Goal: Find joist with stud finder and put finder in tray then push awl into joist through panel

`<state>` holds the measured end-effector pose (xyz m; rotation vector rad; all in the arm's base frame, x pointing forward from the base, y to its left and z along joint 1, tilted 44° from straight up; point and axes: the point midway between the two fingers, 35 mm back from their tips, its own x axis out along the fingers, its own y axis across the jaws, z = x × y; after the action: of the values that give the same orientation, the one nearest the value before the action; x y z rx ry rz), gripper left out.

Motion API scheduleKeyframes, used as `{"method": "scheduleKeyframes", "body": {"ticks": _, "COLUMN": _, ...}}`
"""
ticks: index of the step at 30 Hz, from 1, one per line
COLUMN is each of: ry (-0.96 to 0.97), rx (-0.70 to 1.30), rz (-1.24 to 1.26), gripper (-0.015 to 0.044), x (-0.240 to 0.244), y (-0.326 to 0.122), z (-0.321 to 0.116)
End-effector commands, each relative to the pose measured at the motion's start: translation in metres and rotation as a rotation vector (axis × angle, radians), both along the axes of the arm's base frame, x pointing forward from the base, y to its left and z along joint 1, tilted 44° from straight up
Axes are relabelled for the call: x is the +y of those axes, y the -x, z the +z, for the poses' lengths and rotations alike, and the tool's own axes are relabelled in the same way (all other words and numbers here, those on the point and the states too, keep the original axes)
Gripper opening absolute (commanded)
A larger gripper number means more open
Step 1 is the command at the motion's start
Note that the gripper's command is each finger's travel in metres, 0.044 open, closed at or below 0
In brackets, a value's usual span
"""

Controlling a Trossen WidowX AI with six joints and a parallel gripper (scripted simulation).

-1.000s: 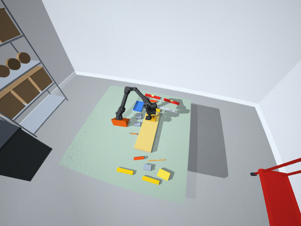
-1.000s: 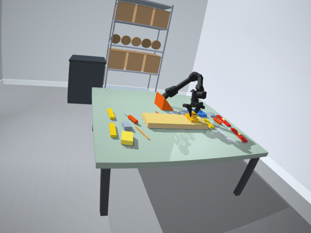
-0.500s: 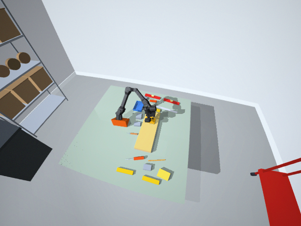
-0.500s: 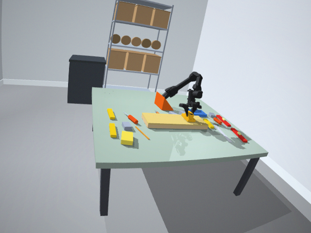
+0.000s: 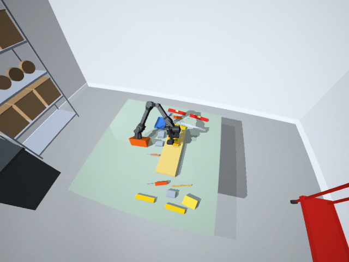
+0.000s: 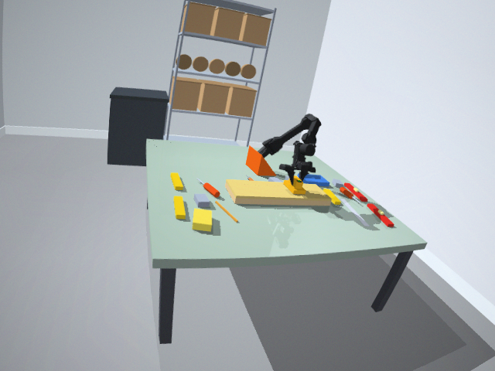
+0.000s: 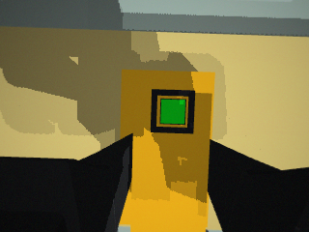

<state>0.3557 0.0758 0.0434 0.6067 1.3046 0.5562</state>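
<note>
My gripper point(image 5: 172, 140) point(image 6: 297, 181) point(image 7: 166, 139) is shut on the orange-yellow stud finder point(image 6: 295, 188) point(image 7: 169, 169), which sits on the pale wooden floor panel point(image 5: 169, 163) point(image 6: 255, 192) point(image 7: 266, 87), toward the panel's end near the tray. The square light on the stud finder shows green in the wrist view. The joist is hidden. The blue tray point(image 5: 159, 127) point(image 6: 324, 183) stands behind the panel, partly hidden by the arm. A thin orange-handled tool point(image 5: 155, 154) point(image 6: 250, 178) lies beside the panel; I cannot tell for certain whether it is the awl.
A red-orange-handled tool point(image 5: 161, 183) point(image 6: 210, 189), a pencil point(image 5: 181, 185) point(image 6: 227, 211) and several yellow and grey blocks lie beyond the panel's far end. Another red-orange-handled tool point(image 5: 177, 117) point(image 6: 346, 192) and two red levels point(image 5: 198, 117) point(image 6: 380, 216) lie near the tray end.
</note>
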Motion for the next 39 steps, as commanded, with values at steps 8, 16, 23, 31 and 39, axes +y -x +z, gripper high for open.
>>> {"method": "scheduleKeyframes", "body": {"ticks": 8, "ry": 0.001, "rx": 0.002, "rz": 0.0, "gripper": 0.0, "x": -0.017, "y": 0.0, "z": -0.018}}
{"method": "scheduleKeyframes", "body": {"ticks": 16, "ry": 0.002, "rx": 0.002, "rz": 0.0, "gripper": 0.0, "x": -0.03, "y": -0.001, "z": -0.03}}
{"method": "scheduleKeyframes", "body": {"ticks": 23, "ry": 0.003, "rx": 0.002, "rz": 0.0, "gripper": 0.0, "x": -0.041, "y": -0.001, "z": -0.04}}
{"method": "scheduleKeyframes", "body": {"ticks": 31, "ry": 0.004, "rx": 0.002, "rz": 0.0, "gripper": 0.0, "x": -0.054, "y": -0.002, "z": -0.052}}
{"method": "scheduleKeyframes", "body": {"ticks": 39, "ry": 0.005, "rx": 0.001, "rz": 0.0, "gripper": 0.0, "x": -0.066, "y": -0.002, "z": -0.064}}
